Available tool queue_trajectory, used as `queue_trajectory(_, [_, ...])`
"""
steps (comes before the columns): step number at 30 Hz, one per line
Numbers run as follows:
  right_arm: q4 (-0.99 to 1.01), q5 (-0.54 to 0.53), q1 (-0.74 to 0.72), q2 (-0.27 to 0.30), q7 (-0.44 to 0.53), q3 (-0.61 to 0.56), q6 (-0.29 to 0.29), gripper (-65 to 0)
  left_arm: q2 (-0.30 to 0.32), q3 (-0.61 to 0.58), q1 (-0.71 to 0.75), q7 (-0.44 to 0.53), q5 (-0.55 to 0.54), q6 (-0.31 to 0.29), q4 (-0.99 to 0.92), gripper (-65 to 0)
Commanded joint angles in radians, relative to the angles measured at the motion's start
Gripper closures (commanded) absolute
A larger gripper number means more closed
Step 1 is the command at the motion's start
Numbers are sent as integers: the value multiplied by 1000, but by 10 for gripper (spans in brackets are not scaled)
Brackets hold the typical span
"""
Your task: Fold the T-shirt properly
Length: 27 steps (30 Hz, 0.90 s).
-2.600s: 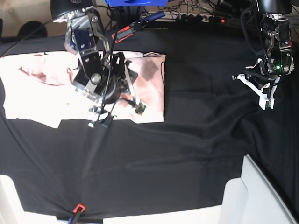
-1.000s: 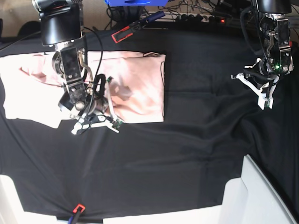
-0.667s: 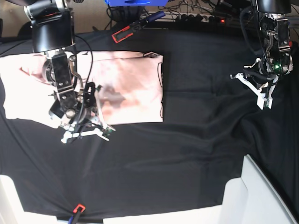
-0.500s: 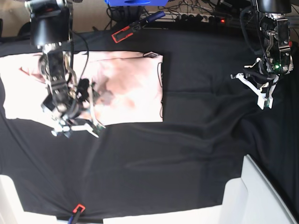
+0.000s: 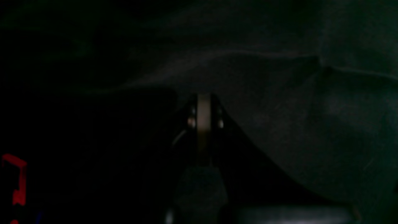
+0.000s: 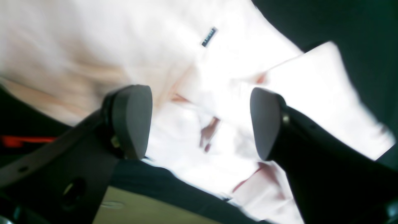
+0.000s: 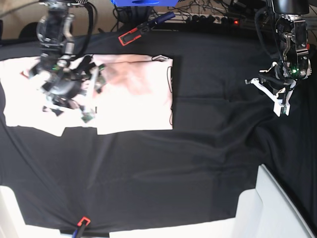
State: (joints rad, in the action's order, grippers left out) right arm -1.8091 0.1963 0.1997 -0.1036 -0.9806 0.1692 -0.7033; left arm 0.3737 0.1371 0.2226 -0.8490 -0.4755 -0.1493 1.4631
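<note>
Right gripper (image 6: 199, 124), jaws apart, is hovering over the half-folded pink T-shirt (image 7: 133, 94), needing a fresh grasp; left gripper (image 7: 280, 101) is idling, jaws together.

The T-shirt (image 7: 133, 94) runs off the base view's left edge, its printed lettering apparently hidden

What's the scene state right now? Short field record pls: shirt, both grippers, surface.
shirt: T-shirt lying flat, partly folded, straight edge toward the table's middle
surface: black tablecloth, wrinkled
right gripper: right gripper open, above the shirt, holding nothing
left gripper: left gripper shut, empty, hanging over bare cloth away from the shirt
other: red-and-black clamp behind the shirt
</note>
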Motion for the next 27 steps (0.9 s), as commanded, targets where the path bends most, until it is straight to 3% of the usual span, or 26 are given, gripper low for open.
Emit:
queue_trajectory(1, [-14, -41, -12, 3, -10, 26, 5, -466, 21, 8, -5, 10, -4, 1, 14, 0])
queue_trajectory(11, [-13, -169, 59, 3, -34, 63, 5, -466, 23, 8, -5, 10, -4, 1, 12, 0])
queue_trajectory(18, [42, -182, 71, 2, -27, 31, 5, -464, 21, 5, -7, 10, -4, 1, 12, 0])
queue_trajectory(23, [122, -182, 67, 2, 12, -9, 5, -340, 25, 11, -7, 10, -4, 1, 17, 0])
queue_trajectory(27, [148, -182, 67, 2, 22, -13, 5, -326, 32, 42, -4, 10, 7, 3, 14, 0])
